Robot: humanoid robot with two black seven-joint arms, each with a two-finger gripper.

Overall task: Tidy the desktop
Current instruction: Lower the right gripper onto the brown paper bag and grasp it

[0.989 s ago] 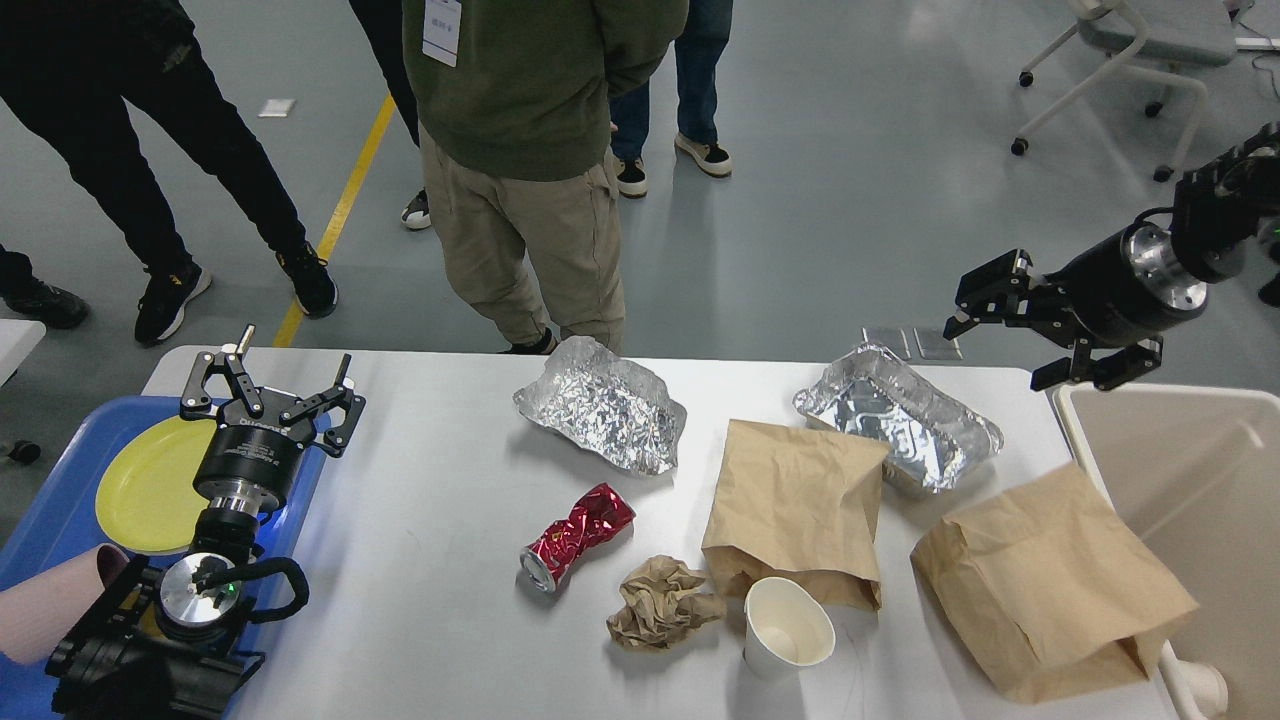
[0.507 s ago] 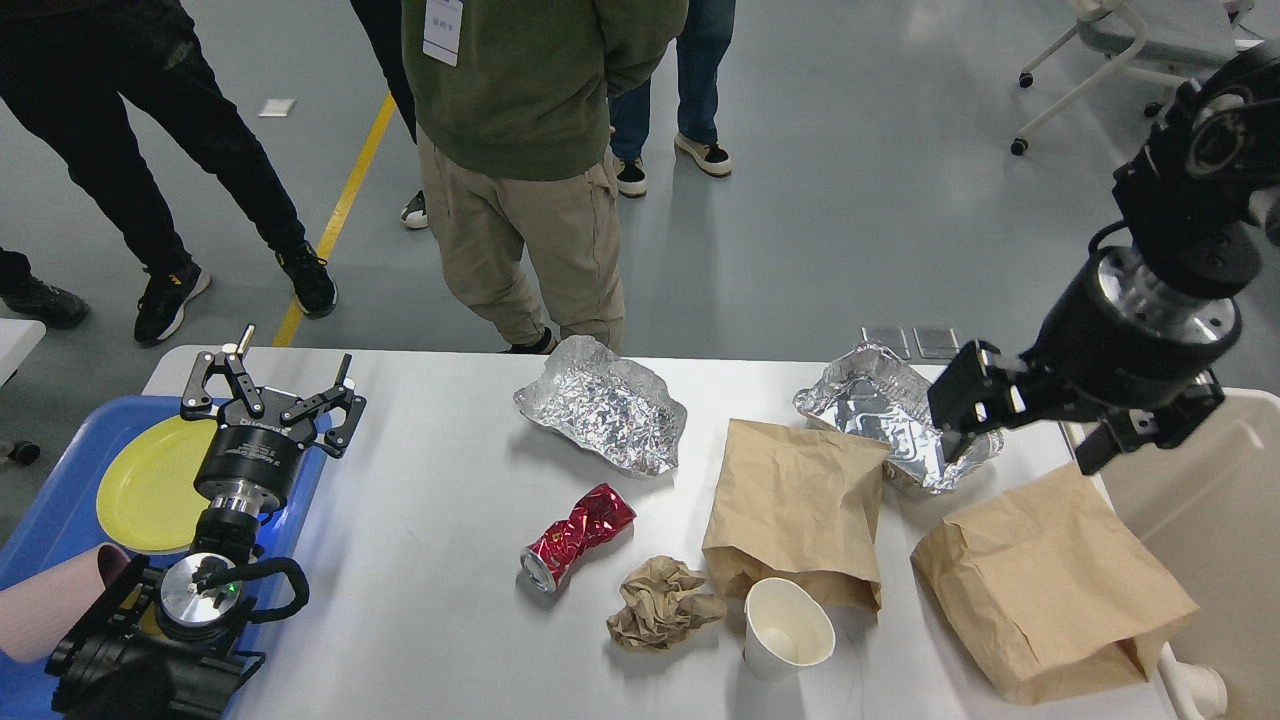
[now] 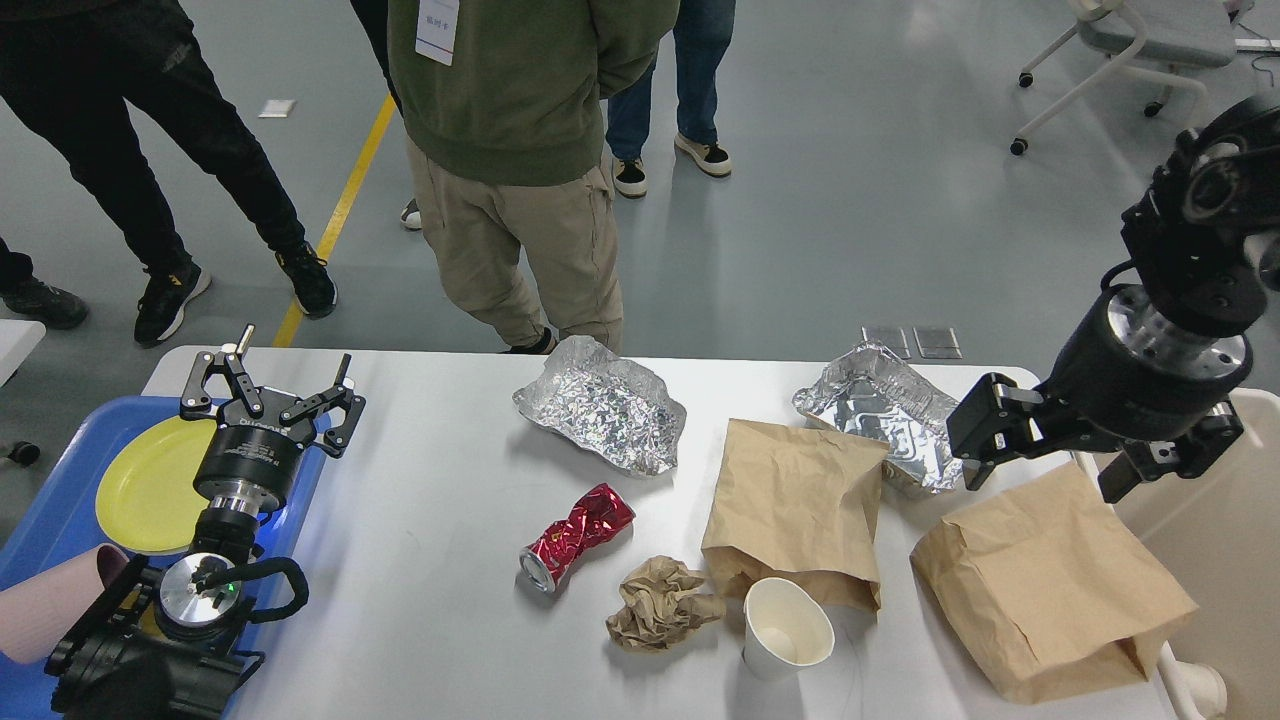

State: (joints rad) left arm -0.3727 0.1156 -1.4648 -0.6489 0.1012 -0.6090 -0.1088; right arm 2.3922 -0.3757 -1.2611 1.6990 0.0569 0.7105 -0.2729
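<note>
Our right claw (image 3: 1045, 455) has shifted right, off the foil tray (image 3: 890, 415), spread wide and empty above the paper bag (image 3: 1050, 580) at the desktop (image 3: 430, 560) edge. Our left claw (image 3: 275, 385) gapes empty; bare tabletop lies between.

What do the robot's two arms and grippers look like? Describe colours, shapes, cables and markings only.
Both arms are black, built from thick cylindrical segments with silver metal rings at the wrists. The left gripper has two black skeletal linkage fingers, small white lettering on its round body and a looping black cable below, near a green light. The right gripper has blockier black fingers.
</note>
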